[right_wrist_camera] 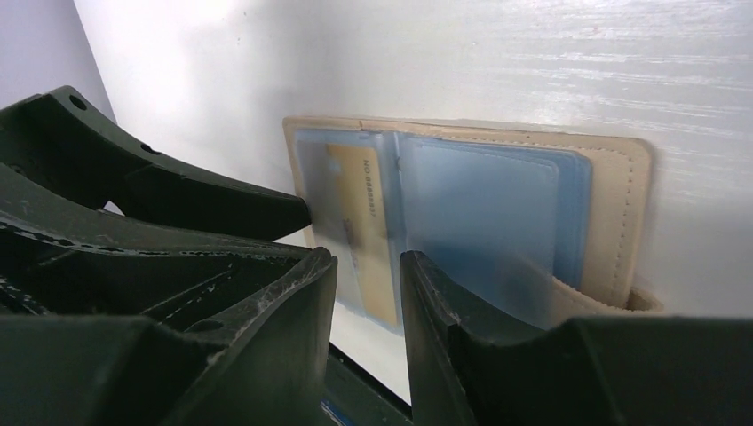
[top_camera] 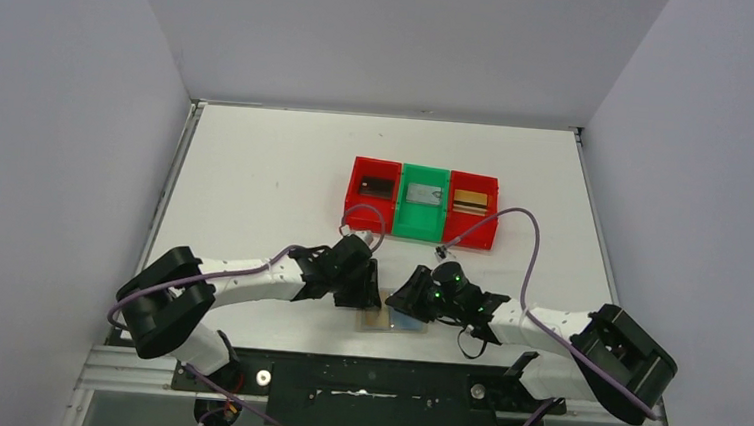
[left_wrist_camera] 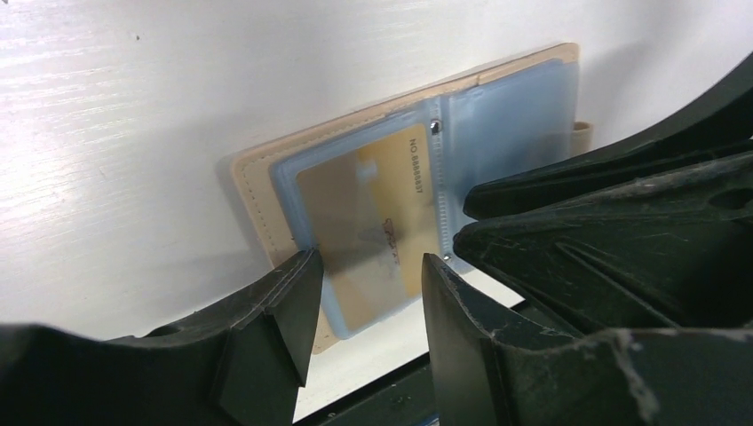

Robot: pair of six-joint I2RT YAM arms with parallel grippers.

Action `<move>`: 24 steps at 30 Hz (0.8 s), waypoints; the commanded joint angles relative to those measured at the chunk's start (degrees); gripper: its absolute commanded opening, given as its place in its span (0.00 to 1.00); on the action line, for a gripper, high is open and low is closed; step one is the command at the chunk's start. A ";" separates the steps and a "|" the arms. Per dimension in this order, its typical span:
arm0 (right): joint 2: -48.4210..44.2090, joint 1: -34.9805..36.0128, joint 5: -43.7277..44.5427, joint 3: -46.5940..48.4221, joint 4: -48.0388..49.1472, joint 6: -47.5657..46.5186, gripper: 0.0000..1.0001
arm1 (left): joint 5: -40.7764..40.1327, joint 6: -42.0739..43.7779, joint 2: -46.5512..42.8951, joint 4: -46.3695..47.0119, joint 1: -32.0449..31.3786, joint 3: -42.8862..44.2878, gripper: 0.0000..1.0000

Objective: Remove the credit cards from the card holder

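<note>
The tan card holder (top_camera: 393, 320) lies open near the table's front edge, its pale blue sleeves facing up (left_wrist_camera: 257, 177) (right_wrist_camera: 613, 204). A gold credit card (left_wrist_camera: 373, 204) (right_wrist_camera: 368, 213) sits inside the left sleeve. My left gripper (top_camera: 365, 294) (left_wrist_camera: 370, 262) hangs open just over that sleeve's near edge, its fingers either side of the card's width. My right gripper (top_camera: 409, 297) (right_wrist_camera: 367, 259) is open with a narrower gap, close above the spine. Nothing lies between either pair of jaws. Whether either touches the holder, I cannot tell.
Three joined trays stand mid-table: a red one (top_camera: 354, 193) with a dark card, a green one (top_camera: 420, 226) with a grey card, a red one (top_camera: 493, 221) with a gold card. The table's front edge lies just in front of the holder. The two grippers nearly touch.
</note>
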 commanded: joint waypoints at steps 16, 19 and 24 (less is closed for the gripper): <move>2.30 -1.60 -2.88 -0.93 5.42 1.43 0.33 | -5.27 1.31 5.18 -5.19 -2.75 3.81 0.33; 2.32 -1.89 -2.91 -1.56 5.82 2.26 0.32 | -6.29 0.84 5.77 -5.84 -3.42 3.54 0.25; 0.40 -2.53 -1.80 -3.09 5.09 3.63 0.32 | -7.47 0.52 6.78 -6.04 -3.96 2.52 0.13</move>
